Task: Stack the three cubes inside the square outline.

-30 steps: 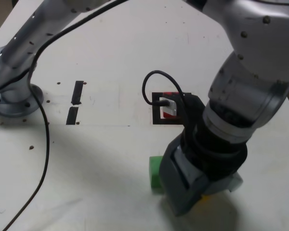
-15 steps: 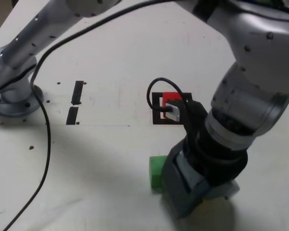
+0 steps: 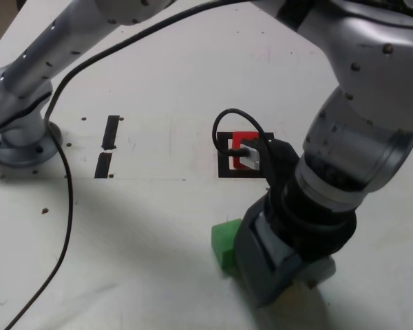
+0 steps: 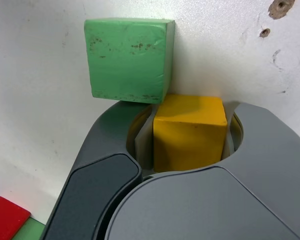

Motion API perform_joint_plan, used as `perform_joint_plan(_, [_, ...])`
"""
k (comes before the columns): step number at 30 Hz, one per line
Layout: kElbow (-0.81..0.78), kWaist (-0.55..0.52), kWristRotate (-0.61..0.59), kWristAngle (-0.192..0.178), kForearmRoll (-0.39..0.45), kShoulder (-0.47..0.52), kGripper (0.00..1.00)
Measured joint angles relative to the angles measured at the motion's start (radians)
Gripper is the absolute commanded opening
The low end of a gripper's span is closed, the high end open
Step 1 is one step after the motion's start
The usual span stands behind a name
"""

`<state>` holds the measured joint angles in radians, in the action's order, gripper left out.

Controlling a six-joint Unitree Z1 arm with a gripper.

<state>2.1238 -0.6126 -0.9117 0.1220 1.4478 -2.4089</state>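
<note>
The hand is squeezed shut on the yellow cube, low on the counter. The green cube touches it at about 11 o'clock. Lift straight up, so green is not bumped. The red cube waits in the square outline.

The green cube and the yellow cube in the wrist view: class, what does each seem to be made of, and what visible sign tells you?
Green cube: probably painted wood or dense foam; matt finish, brown scuffs and specks on its face, slightly rounded edges.
Yellow cube: likely the same kind of block, matt and evenly coloured, cleaner, seated between the dark grey jaws of the gripper, which look like smooth moulded plastic.
Neither material is certain from looks alone.
</note>
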Motion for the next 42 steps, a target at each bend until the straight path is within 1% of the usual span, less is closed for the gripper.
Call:
perform_joint_plan(2, [0.006,0.0,0.003,-0.002,0.0,0.0,0.24])
perform_joint_plan(5, [0.027,0.0,0.014,-0.009,0.006,0.0,0.21])
perform_joint_plan(8, [0.064,0.0,0.026,-0.023,0.047,0.002,0.2])
perform_joint_plan(10, [0.102,0.001,0.057,-0.052,0.093,0.013,0.19])
perform_joint_plan(12, [0.13,0.012,0.125,-0.087,0.136,0.046,0.19])
perform_joint_plan(14, [0.125,0.044,0.201,-0.121,0.164,0.099,0.19])
perform_joint_plan(15, [0.109,0.065,0.235,-0.133,0.17,0.126,0.19])
perform_joint_plan(18, [0.011,0.149,0.343,-0.151,0.175,0.211,0.19])
perform_joint_plan(25, [-0.221,0.324,0.593,-0.186,0.164,0.392,0.19])
perform_joint_plan(27, [-0.265,0.359,0.661,-0.189,0.152,0.438,0.19])
perform_joint_plan(28, [-0.28,0.368,0.669,-0.189,0.142,0.449,0.19])
perform_joint_plan(33, [-0.338,0.379,0.684,-0.175,0.092,0.434,0.19])
perform_joint_plan(37, [-0.379,0.384,0.719,-0.152,0.046,0.434,0.19])
perform_joint_plan(42, [-0.417,0.387,0.729,-0.14,-0.01,0.43,0.19])
